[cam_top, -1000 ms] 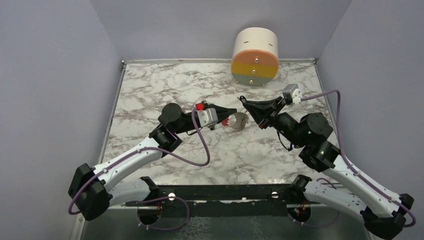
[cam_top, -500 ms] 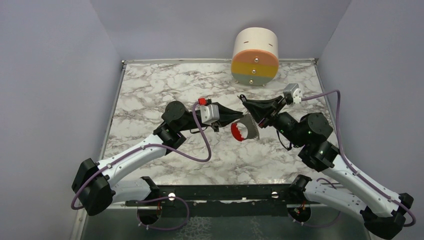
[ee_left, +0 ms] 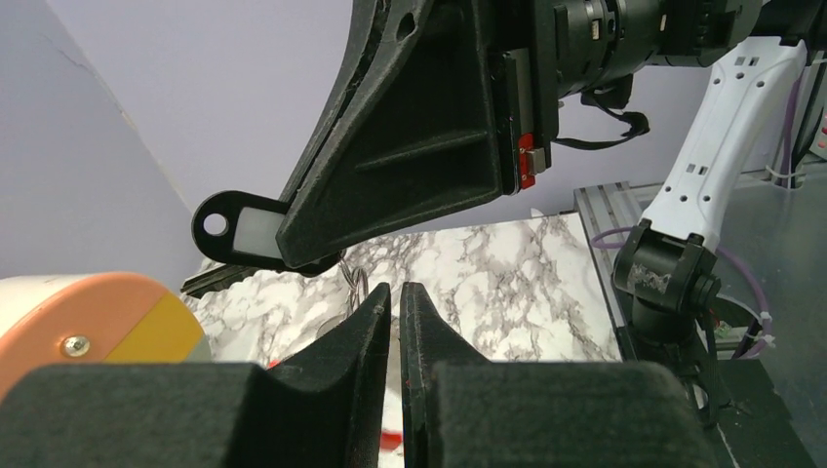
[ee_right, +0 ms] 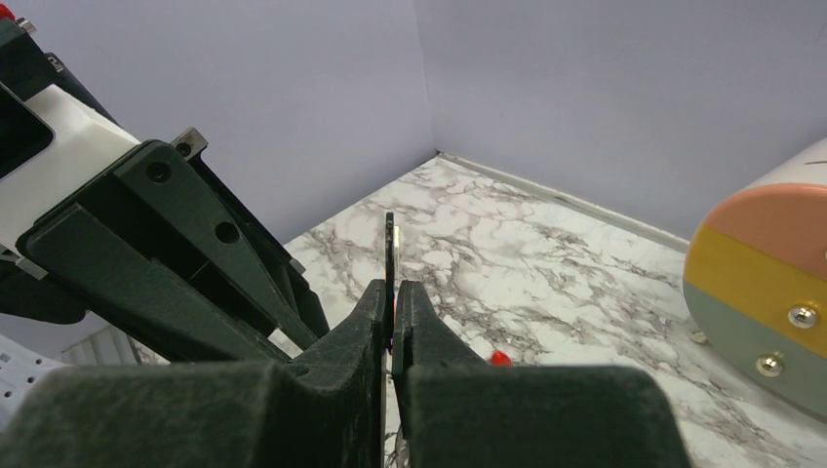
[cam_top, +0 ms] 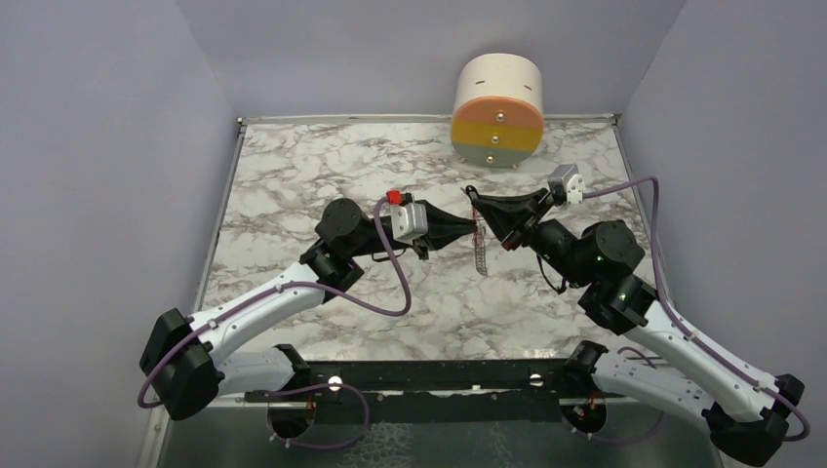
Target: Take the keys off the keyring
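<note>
My right gripper is shut on a flat black tag with a white label, seen edge-on in the right wrist view. The keyring, a thin wire loop, hangs just under the tag. My left gripper is shut with its tips at that loop and appears to pinch it. The keys dangle edge-on below the two gripper tips as a thin jagged strip above the table. A bit of the red key head shows in the right wrist view.
A round cream drum with orange, yellow and grey-green drawer fronts stands at the back of the marble table. Lilac walls close the table in on three sides. Both arms meet over the table's middle.
My left gripper has moved right to meet the right gripper's tip. The key bunch has swung from flat and facing the camera to hanging edge-on below the tips.
</note>
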Controlling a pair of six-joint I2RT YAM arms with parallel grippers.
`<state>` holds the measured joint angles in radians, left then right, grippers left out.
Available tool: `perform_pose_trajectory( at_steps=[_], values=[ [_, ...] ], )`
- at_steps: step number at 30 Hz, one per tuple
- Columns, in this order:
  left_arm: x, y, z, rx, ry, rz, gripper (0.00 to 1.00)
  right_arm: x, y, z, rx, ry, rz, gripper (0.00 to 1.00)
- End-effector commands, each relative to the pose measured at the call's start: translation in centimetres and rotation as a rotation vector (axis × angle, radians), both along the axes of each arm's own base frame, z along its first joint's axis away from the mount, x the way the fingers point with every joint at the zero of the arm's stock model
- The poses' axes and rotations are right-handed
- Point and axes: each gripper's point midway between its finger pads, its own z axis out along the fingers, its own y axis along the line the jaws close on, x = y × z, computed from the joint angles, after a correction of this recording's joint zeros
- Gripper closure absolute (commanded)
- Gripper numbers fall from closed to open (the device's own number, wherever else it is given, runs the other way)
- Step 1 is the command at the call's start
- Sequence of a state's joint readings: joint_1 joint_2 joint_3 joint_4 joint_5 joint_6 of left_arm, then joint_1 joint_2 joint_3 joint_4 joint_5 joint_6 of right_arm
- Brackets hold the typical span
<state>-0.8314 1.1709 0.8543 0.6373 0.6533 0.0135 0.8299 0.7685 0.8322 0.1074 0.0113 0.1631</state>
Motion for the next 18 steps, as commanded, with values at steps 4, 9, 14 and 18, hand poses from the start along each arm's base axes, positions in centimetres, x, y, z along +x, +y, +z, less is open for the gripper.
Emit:
perform_pose_trajectory(
  at_steps=[4, 9, 14, 18],
  values=[
    [0.36, -0.48, 1.07, -0.030, -0.014, 0.013, 0.88, -0.05, -0.12, 1.23, 0.042, -0.037, -0.002, 0.99],
    [0.74, -0.66, 0.72, -0.025, -0.010, 0.027, 0.88, -0.23, -0.12, 1.46, 0.047, -0.041, 0.005, 0.99],
    [1.12, -0.54, 0.68, -0.029, -0.014, 0.050, 0.88, -0.41, -0.12, 1.60, 0.049, -0.042, 0.012, 0.99],
    [1.07, -0.39, 0.94, -0.041, -0.022, 0.057, 0.85, -0.45, -0.03, 1.55, 0.047, -0.040, 0.017, 0.99]
  ],
)
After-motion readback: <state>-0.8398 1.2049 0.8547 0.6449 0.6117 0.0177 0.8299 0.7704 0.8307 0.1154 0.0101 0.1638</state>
